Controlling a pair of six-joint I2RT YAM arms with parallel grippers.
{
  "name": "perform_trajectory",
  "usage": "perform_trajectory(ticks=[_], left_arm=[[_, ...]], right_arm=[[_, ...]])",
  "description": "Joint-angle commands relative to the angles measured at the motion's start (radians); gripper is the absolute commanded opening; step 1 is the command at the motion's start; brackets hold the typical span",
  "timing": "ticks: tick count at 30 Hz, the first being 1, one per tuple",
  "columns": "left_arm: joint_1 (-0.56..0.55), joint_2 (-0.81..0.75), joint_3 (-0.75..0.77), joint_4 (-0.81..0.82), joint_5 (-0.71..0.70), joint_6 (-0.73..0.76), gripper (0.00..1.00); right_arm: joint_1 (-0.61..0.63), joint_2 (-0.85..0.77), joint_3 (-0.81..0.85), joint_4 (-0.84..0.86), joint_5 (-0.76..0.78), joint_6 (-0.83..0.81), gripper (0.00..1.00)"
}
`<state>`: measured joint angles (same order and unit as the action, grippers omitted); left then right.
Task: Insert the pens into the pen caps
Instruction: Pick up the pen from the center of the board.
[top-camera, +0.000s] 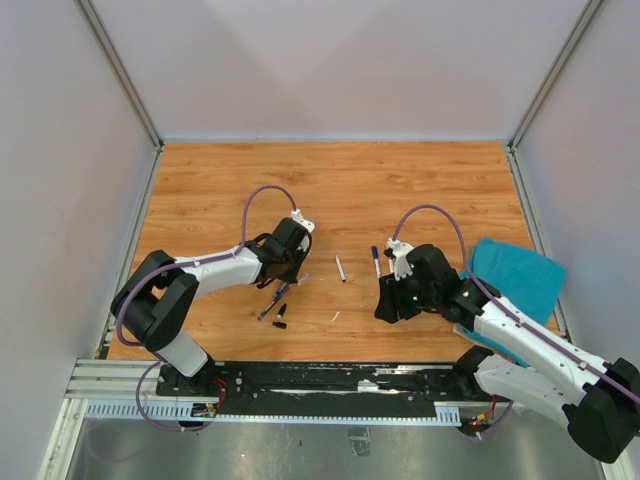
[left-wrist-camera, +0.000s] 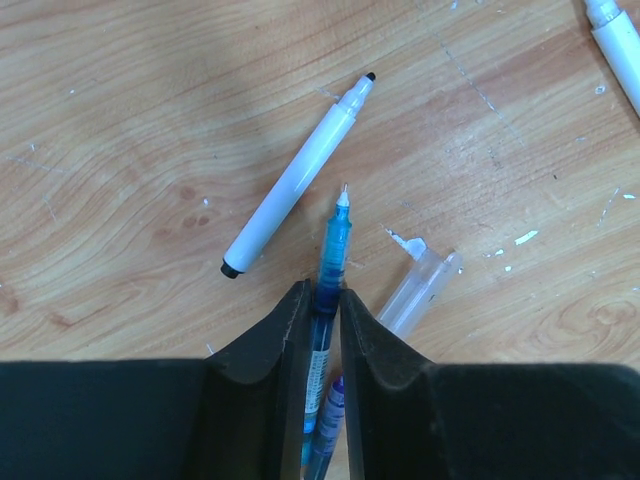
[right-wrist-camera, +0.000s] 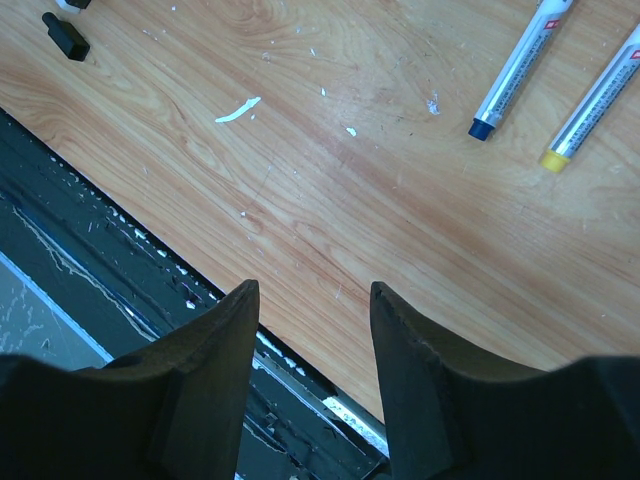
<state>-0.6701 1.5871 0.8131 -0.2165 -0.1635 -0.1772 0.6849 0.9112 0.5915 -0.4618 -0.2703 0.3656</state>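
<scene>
My left gripper (left-wrist-camera: 320, 292) is shut on a thin blue pen (left-wrist-camera: 334, 235), whose fine tip points away from the wrist, just above the wood. A purple pen (left-wrist-camera: 336, 398) lies under the fingers. A white pen (left-wrist-camera: 297, 178) with a black tip lies to the left, a clear pen cap (left-wrist-camera: 420, 290) to the right. From above, the left gripper (top-camera: 283, 276) is left of centre. My right gripper (right-wrist-camera: 312, 288) stands open with nothing in it over the table's near edge. Two pens, blue-tipped (right-wrist-camera: 518, 66) and yellow-tipped (right-wrist-camera: 594, 100), lie beyond it. A black pen cap (right-wrist-camera: 65, 36) lies far left.
A teal cloth (top-camera: 516, 282) lies at the right under the right arm. A small white scrap (right-wrist-camera: 237, 110) rests on the wood. The black rail (top-camera: 330, 382) runs along the table's near edge. Grey walls close in the back and sides.
</scene>
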Motion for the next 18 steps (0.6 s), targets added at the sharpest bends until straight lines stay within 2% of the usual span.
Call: perform_trajectory(ticks=[1, 13, 18], left_arm=[[-0.005, -0.028, 0.008, 0.043, 0.027, 0.042, 0.22], [-0.009, -0.161, -0.011, 0.076, 0.056, 0.048, 0.22], [-0.008, -0.126, -0.009, 0.045, 0.012, 0.034, 0.33]], right_arm=[[0.007, 0.002, 0.002, -0.013, -0.007, -0.015, 0.49], [0.007, -0.030, -0.001, -0.011, 0.020, -0.005, 0.49], [0.007, -0.032, -0.001, -0.013, 0.015, -0.004, 0.50]])
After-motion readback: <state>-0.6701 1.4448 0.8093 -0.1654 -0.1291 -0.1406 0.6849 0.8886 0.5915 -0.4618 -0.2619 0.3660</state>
